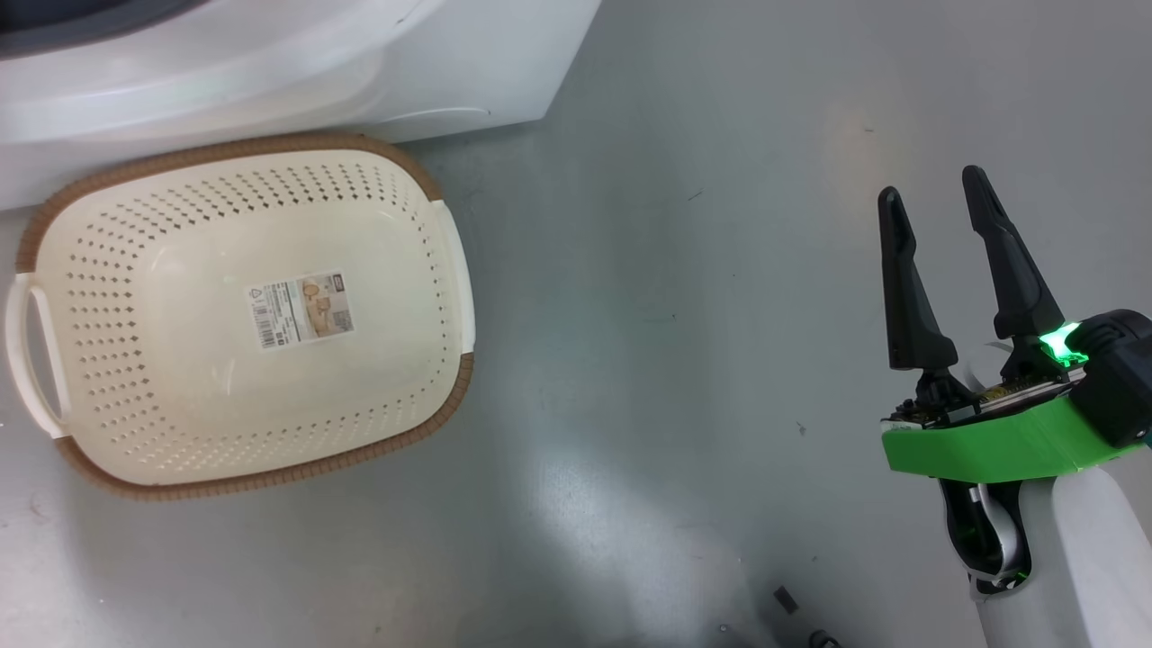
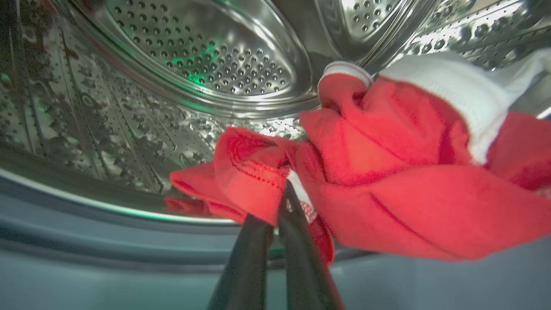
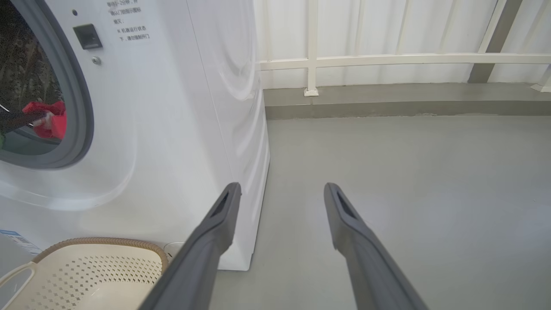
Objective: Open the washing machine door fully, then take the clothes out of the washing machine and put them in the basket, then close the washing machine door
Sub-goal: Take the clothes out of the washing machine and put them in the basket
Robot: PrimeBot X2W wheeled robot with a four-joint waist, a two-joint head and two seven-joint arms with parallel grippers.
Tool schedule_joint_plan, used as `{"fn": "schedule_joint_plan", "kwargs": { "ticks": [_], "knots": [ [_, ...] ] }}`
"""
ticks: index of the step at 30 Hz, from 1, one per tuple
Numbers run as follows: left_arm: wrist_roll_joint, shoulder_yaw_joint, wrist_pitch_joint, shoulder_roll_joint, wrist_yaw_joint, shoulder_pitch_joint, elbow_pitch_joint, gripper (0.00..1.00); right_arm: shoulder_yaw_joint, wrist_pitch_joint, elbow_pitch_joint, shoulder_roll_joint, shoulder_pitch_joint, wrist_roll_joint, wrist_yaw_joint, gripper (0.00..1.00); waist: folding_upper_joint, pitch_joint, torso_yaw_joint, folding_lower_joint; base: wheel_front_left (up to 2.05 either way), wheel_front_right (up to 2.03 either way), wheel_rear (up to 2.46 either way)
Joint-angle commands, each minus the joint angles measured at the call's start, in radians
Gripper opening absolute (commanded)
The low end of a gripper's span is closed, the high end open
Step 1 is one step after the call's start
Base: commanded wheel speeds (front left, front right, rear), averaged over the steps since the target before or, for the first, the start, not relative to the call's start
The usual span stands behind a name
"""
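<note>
Inside the perforated steel drum of the washing machine (image 2: 206,56) lie the red clothes (image 2: 387,172) with white trim. My left gripper (image 2: 282,193) is shut on a fold of the red fabric beside a small white tag. In the right wrist view the clothes (image 3: 49,120) show through the machine's (image 3: 181,107) round opening with its grey rubber ring. The cream basket (image 1: 243,315) stands empty on the floor before the machine; its brown rim (image 3: 103,243) also shows. My right gripper (image 1: 936,202) hangs open over bare floor to the right. The washing machine door is out of view.
Grey floor (image 1: 675,315) spreads between the basket and my right arm. A white railing and panelled wall (image 3: 387,60) run behind the machine's right side, with a low grey kerb beneath.
</note>
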Motion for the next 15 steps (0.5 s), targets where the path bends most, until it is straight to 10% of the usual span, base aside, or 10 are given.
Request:
{"fn": "schedule_joint_plan", "kwargs": {
  "ticks": [1,15],
  "knots": [
    [-0.003,0.008,-0.016,0.038,0.010,-0.012,-0.037,0.00,0.020,-0.006,-0.018,-0.006,0.007,0.004,0.006,1.00,-0.0001,-0.003,0.004,0.0000,0.00,0.00,0.00],
    [-0.051,0.068,-0.034,0.064,0.046,0.250,-0.511,0.00,0.022,-0.006,-0.014,-0.006,-0.011,0.014,0.006,1.00,-0.0001,-0.019,0.036,0.0000,0.00,0.00,0.00]
  ]
}}
